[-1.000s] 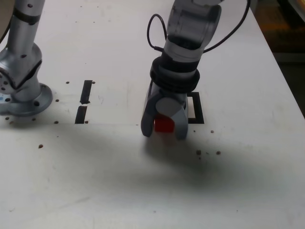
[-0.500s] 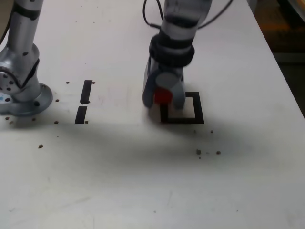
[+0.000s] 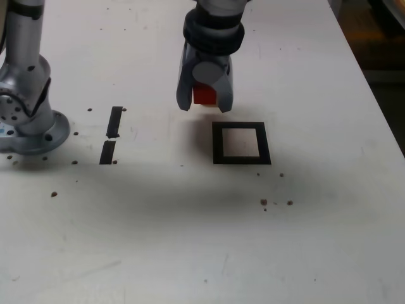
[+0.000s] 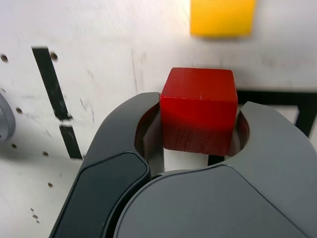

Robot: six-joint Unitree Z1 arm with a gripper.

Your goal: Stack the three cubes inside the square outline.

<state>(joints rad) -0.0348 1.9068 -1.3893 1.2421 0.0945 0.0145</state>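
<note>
Lab: taped white table (image 3: 329, 240), bolted robot base (image 3: 28, 130)

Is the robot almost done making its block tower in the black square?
Not yet. Nothing looks done: the square outline is empty. In hand: the gripper is shut on the red cube, held above the table beside the outline, not over it. Left to do: set red inside the outline, then add the yellow cube, seen only in the wrist view. The green one isn't in view.

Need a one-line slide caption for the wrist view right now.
Gripper shut on the red cube, with the yellow cube ahead on the white table.
</note>
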